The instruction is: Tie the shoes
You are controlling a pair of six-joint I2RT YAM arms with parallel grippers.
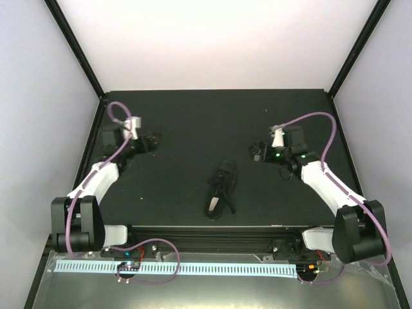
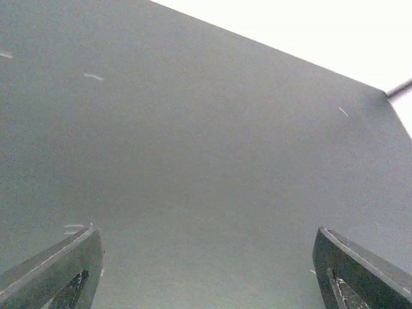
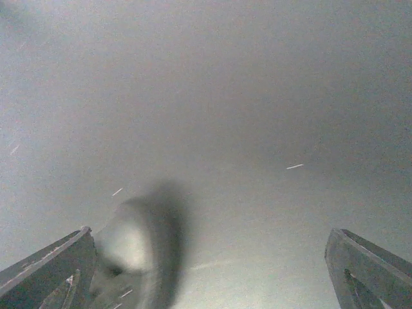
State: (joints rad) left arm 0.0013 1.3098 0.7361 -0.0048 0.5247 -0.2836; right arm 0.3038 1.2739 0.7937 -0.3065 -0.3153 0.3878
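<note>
Centre-low in the top view: shoe [image 1: 222, 188] lies on the black table [image 1: 193, 116], toe toward upper frame, laces [image 1: 228, 205] loose and untied. Left gripper [image 1: 152, 143] sits at upper left and right gripper [image 1: 257, 152] at right, both well apart from the shoe; they flank it, likely staged to take one lace end each.

Left wrist view: fingers [image 2: 64, 264] spread, released, only bare table between.

Right wrist view: fingers [image 3: 51, 267] spread, released, empty. Blurred dark shape with a pale core at lower left, probably the shoe.
</note>
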